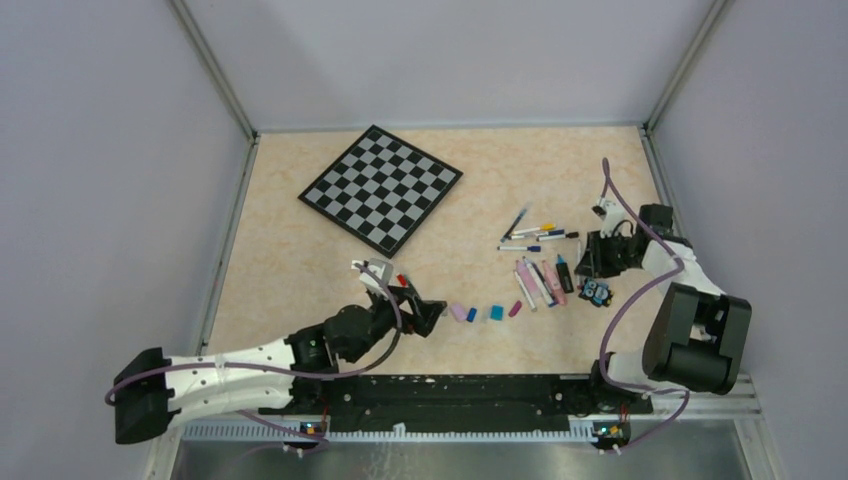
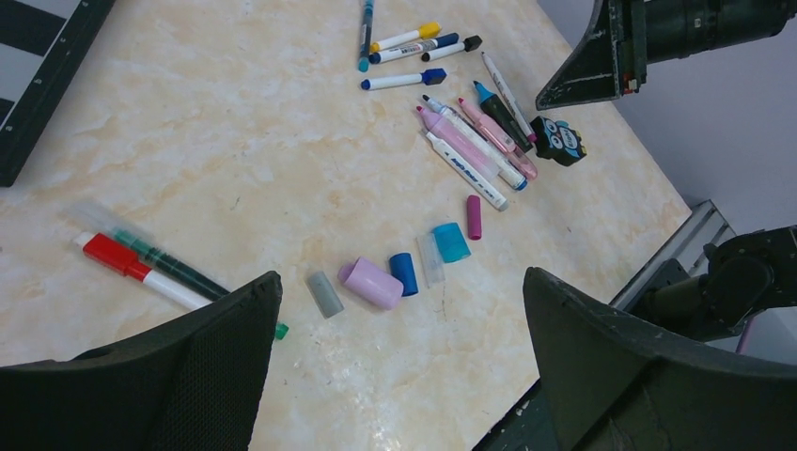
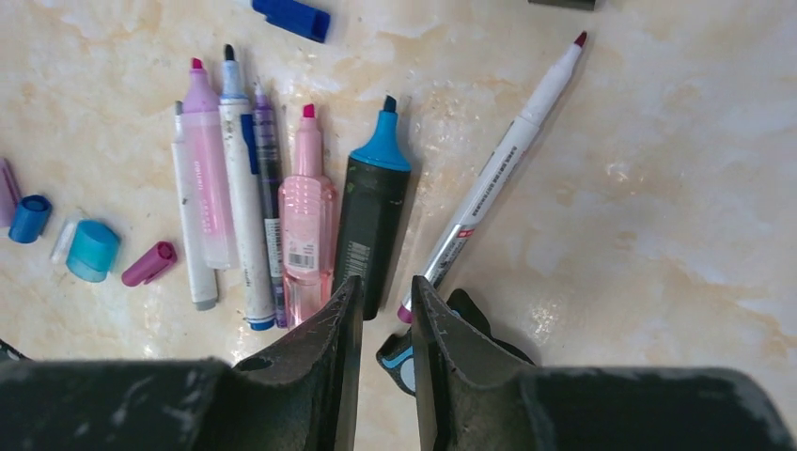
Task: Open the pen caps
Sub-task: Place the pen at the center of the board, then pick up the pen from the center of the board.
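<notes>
Left tool [image 2: 401, 280] is spread wide and holds nothing. It hovers over the loose pen caps [image 2: 371, 283] (grey, lilac, blue, clear, teal, magenta), which lie in a row on the counter [image 2: 235, 141]. From the top view I put that row at 5 o'clock from counter centre. Red-capped pen [image 2: 108, 252] lies at 9 o'clock from the row, thin pens [image 2: 414, 47] with caps on at 12. Right tool [image 3: 386, 282] is at the counter's 3 o'clock, fingers a narrow slit apart, nothing clamped. Uncapped markers [image 3: 305, 216] lie at its 12 o'clock, owl figure [image 3: 399, 362] just behind the tips. Checkered board [image 1: 380, 188] is at 11.
</notes>
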